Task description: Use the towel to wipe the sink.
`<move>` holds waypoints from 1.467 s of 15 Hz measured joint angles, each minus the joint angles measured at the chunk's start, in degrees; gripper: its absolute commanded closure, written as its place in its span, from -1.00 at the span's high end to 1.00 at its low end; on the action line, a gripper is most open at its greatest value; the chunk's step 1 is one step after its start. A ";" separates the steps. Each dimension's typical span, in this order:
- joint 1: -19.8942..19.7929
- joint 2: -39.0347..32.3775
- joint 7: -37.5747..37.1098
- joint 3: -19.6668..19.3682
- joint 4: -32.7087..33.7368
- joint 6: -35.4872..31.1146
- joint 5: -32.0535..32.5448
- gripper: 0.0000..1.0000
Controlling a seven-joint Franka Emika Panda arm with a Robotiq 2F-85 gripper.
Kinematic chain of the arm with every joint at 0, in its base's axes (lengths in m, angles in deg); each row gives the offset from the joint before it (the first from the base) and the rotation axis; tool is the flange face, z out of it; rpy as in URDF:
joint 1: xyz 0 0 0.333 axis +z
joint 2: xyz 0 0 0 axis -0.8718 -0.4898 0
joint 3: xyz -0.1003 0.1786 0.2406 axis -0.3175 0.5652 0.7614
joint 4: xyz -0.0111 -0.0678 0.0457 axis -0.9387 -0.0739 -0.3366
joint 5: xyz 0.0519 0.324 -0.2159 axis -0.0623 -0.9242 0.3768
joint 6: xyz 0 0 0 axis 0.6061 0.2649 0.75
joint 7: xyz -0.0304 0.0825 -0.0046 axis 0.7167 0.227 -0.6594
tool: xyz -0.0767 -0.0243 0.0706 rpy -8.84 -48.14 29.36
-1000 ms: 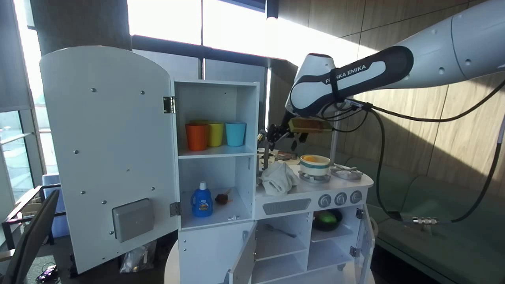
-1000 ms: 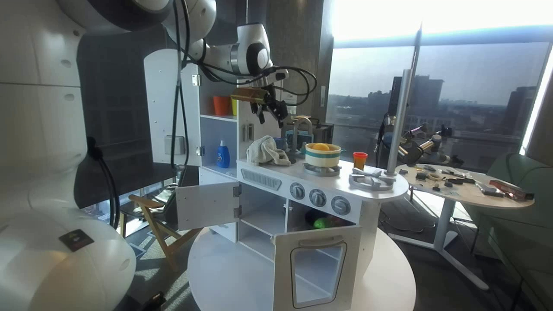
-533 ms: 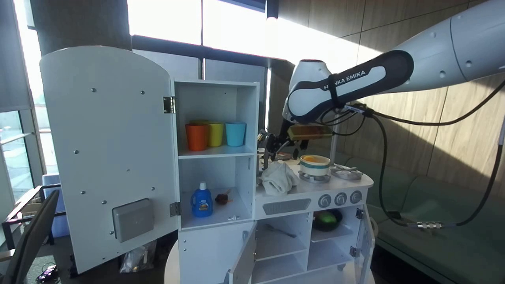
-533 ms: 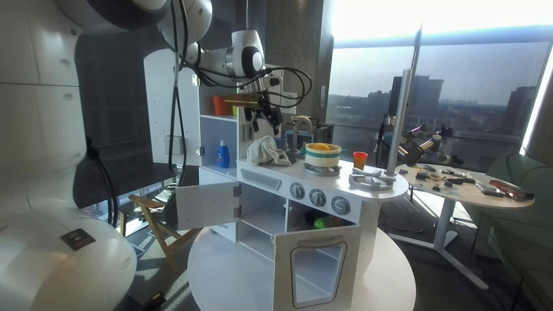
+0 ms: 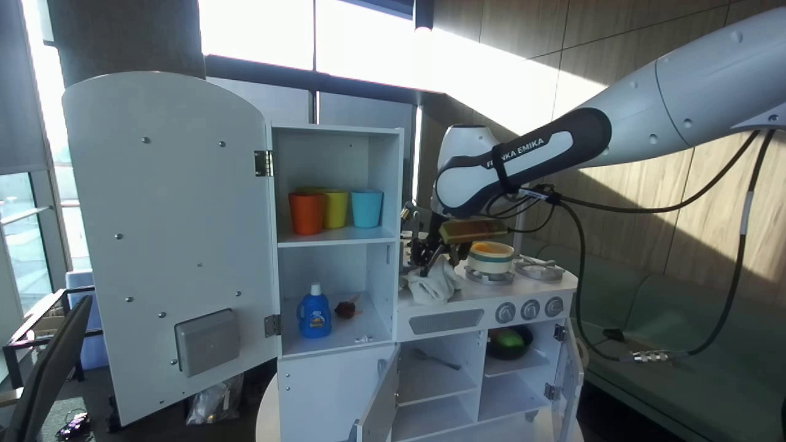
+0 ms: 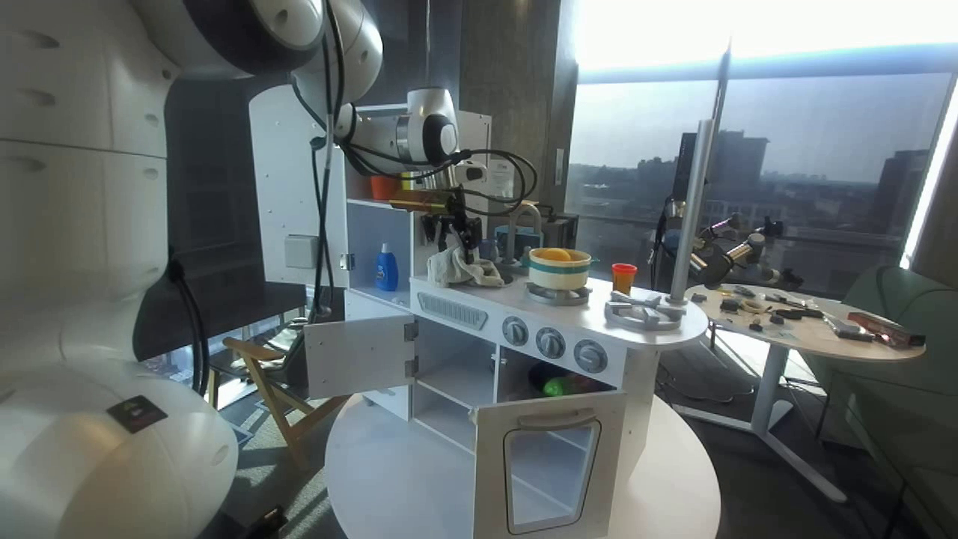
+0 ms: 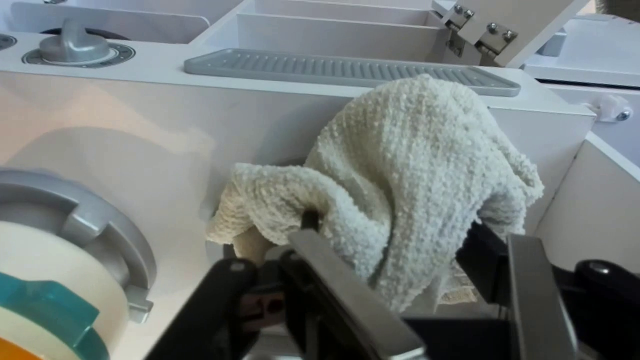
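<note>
Wrist view, centre to right: one white terry towel (image 7: 425,140), bunched in a high-folded heap on the play-kitchen countertop (image 7: 175,145), a shape that likely suits a top-down pinch. Lower half, same frame: your gripper (image 7: 395,230), jaws parted wide and set on either side of the towel; nothing appears gripped, and whether either tip touches cannot be told. Purpose, judged: straddling the folds so you can close on a thick gather; wiping not yet begun.

Sink: not made out, presumably under the towel, since the faucet (image 6: 512,236) rises just behind it at the middle of an exterior view. Lifting first may therefore be needed to bare it.

Lower left, wrist view: one cream pot (image 7: 65,265), teal-banded, seated on a burner (image 7: 131,250) as though cooking. It stands near the towel, so your wiping strokes might best run short on that side. Hazard: a shallow pinch could catch one layer only.
</note>
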 measured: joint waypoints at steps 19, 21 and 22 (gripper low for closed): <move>0.35 -11.17 -3.15 -1.12 7.59 -0.48 -0.23 -0.85; 0.67 -13.41 -3.35 -1.29 9.58 -0.53 -0.23 -0.85; 0.83 -14.37 -3.41 -1.32 10.50 -0.71 -0.23 -0.85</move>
